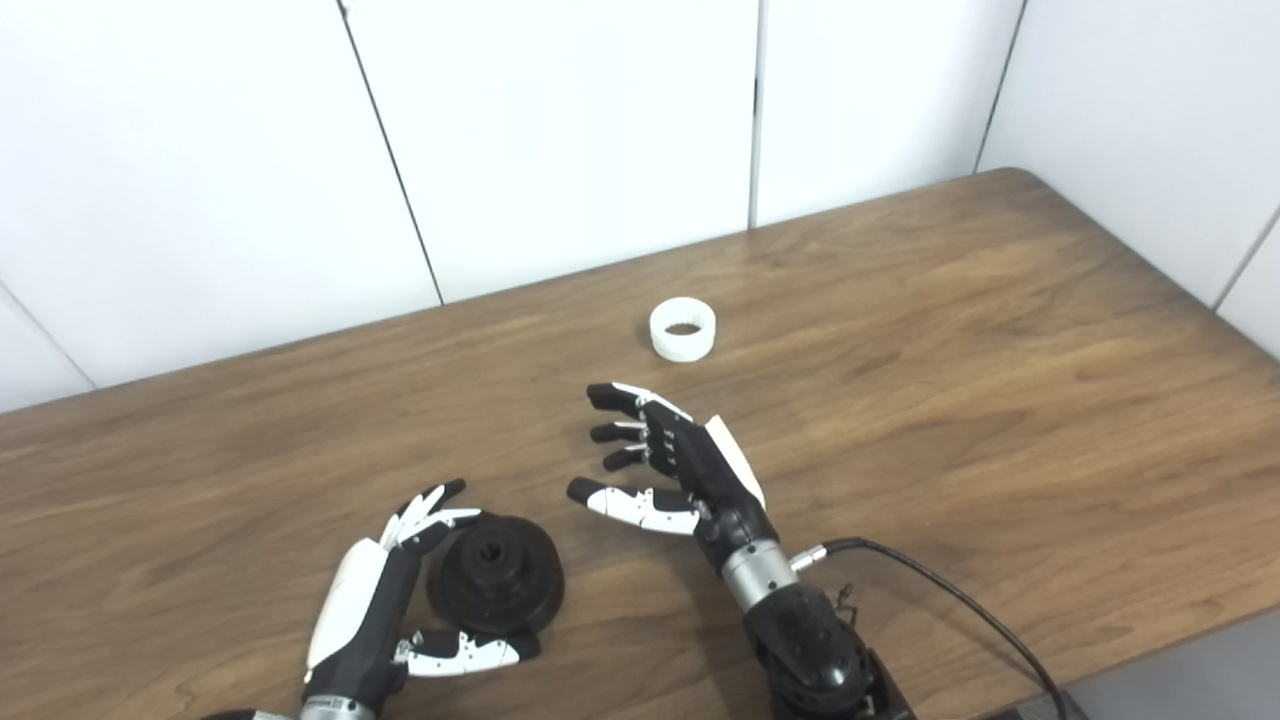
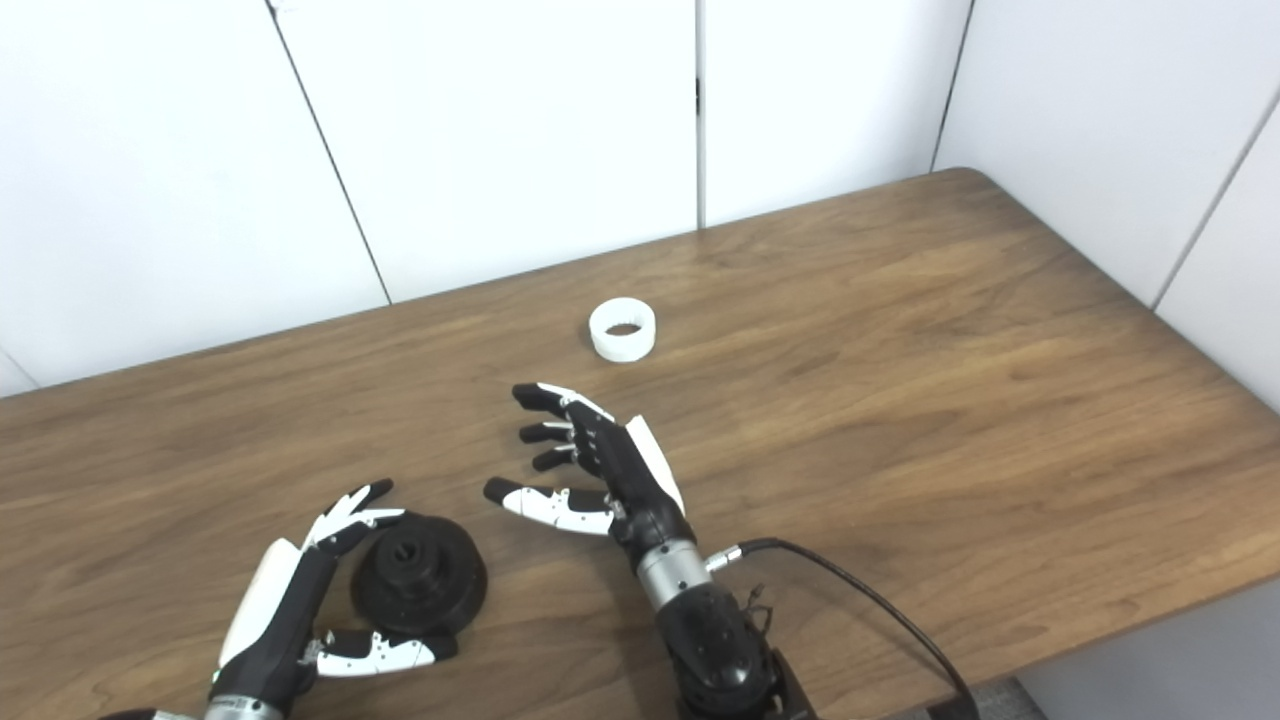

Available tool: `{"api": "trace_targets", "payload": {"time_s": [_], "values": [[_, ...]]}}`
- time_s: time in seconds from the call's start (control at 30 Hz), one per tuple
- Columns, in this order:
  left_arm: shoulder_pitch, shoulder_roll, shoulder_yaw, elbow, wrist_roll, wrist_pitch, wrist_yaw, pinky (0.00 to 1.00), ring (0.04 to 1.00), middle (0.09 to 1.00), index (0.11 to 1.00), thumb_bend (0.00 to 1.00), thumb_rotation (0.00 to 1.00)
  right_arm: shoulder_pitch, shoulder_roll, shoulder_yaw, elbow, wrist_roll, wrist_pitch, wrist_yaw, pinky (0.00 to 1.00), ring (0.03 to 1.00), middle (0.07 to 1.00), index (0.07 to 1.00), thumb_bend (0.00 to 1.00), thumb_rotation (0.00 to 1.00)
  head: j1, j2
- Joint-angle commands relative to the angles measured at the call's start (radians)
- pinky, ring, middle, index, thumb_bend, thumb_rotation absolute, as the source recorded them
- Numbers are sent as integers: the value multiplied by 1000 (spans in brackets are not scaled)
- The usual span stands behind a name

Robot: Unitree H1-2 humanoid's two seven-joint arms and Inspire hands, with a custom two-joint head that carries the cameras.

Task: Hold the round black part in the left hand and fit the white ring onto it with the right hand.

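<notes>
Round black part (image 1: 497, 573) between spread left hand (image 1: 375, 605) fingers; right hand (image 1: 672, 466) likewise spread, empty.

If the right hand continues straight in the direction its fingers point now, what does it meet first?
Probably nothing at first: the right hand points up-left, while the small white plastic ring lies slightly right of that line. Bare brown wooden table lies ahead, though depth is uncertain.

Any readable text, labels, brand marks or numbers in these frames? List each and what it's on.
None readable.
White ring: plain, no marking.
Round black part: no label visible.
Left hand and right hand: no legible print on the shells.
Table: bare wood grain only.
</notes>
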Motion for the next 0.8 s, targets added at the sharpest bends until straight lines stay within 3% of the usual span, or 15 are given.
{"api": "trace_targets", "payload": {"time_s": [0.0,0.27,0.43,0.57,0.77], "values": [[2,23,5,-5,17,2,-16,986,975,940,567,899,115,-38,8,5,-23,-35,-50,-25,611,718,806,777,632,196,0,1],[5,18,2,-6,26,6,-15,961,970,939,568,901,113,-87,-15,-36,-12,-105,-90,-99,625,723,781,752,624,174,10,1],[9,10,-1,-5,27,12,-14,959,965,937,564,905,113,-128,-48,-55,-18,-146,-64,-116,657,768,811,762,625,236,17,5],[11,8,1,-7,21,18,-17,968,970,939,567,899,131,-160,-78,-68,-33,-202,-10,-123,737,808,833,766,649,340,22,1],[11,5,5,-7,17,18,-17,955,969,940,567,899,127,-240,-146,-86,-18,-283,55,-118,764,858,868,769,688,410,23,-3]]}}
